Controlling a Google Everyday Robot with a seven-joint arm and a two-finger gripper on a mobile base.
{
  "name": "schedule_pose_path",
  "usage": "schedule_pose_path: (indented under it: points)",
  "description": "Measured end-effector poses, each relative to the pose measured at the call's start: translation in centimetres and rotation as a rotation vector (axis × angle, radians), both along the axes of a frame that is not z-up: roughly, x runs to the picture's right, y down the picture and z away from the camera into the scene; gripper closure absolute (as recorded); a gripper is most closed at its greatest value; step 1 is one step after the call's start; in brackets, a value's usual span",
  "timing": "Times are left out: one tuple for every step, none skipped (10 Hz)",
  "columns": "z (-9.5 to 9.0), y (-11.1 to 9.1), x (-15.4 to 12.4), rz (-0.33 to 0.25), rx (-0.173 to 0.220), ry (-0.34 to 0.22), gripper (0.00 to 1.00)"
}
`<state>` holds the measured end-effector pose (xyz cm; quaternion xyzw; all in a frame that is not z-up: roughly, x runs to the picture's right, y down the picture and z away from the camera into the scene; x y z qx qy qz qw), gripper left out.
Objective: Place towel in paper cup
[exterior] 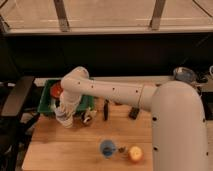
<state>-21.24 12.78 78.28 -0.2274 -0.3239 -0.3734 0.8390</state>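
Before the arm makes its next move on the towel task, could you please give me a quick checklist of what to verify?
1. Gripper located: ok, low at the left of the wooden table, just in front of the green bin.
2. Towel visible: cannot tell, no cloth is clearly showing.
3. Paper cup located: cannot tell for sure; a pale cup-like shape sits right at the gripper.
4. Blue cup clear of the gripper: ok, it stands apart, nearer the front edge.
5. Fruit clear: ok, right of the blue cup.
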Motion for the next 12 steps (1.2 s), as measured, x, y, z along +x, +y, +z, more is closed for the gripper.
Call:
schedule_pose_path:
  points:
    - [0.1, 0.0, 0.1, 0.002, 0.001, -0.001, 0.40]
    - [-0.2, -0.2, 0.1, 0.000, 0.007, -0.003, 0.40]
    - [-0.9, -0.7, -0.1, -0.010, 0.020, -0.005, 0.40]
    - [-1.4, -1.0, -0.3, -0.015, 0.032, -0.006, 0.40]
    - [-1.8, -1.2, -0.2, -0.018, 0.040, -0.005, 0.40]
    - [-2.3, -1.5, -0.1, -0.023, 0.052, -0.001, 0.40]
    - [-2.7, -1.6, -0.1, -0.027, 0.061, 0.002, 0.40]
    - [-3.4, -2.0, 0.1, -0.027, 0.077, 0.006, 0.40]
    - [-4.1, -2.8, 0.8, -0.021, 0.097, 0.018, 0.40]
    - [-5.5, -4.0, 1.7, -0.013, 0.125, 0.036, 0.40]
    - [-6.6, -4.8, 2.2, -0.012, 0.138, 0.053, 0.40]
    - [-7.1, -5.1, 2.5, -0.012, 0.143, 0.063, 0.40]
